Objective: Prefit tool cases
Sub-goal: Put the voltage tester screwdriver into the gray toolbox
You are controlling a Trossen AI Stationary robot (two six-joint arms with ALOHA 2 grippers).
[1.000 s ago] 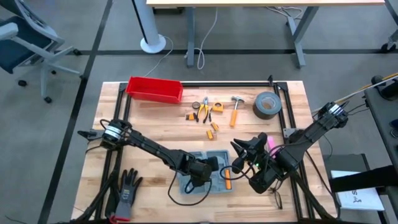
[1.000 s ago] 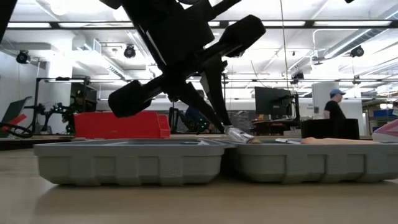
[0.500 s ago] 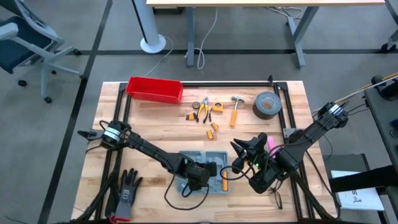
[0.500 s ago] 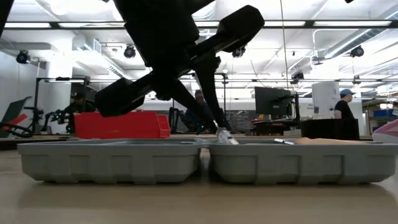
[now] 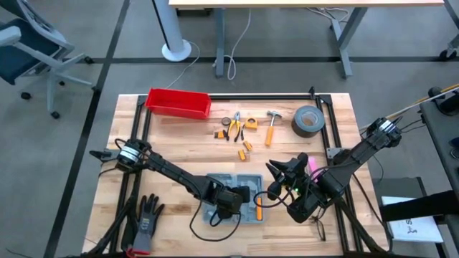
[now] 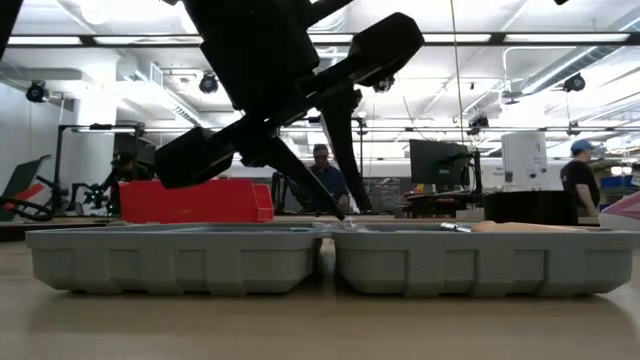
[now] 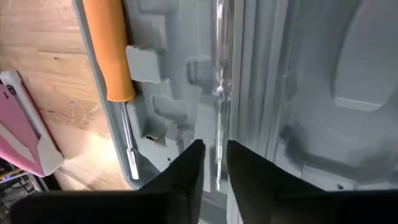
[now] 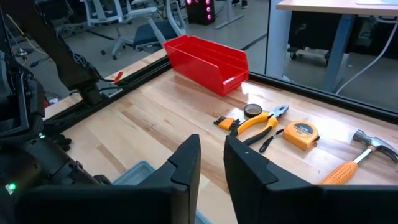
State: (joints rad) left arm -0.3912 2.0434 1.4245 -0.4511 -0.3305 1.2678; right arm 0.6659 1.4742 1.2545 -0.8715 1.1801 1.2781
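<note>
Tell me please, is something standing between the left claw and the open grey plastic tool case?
Nothing visible does. The left claw hangs directly over the open grey plastic tool case, its fingers a little apart above a thin clear rod lying in a slot beside the orange-handled screwdriver. The right claw waits beside the case.
</note>
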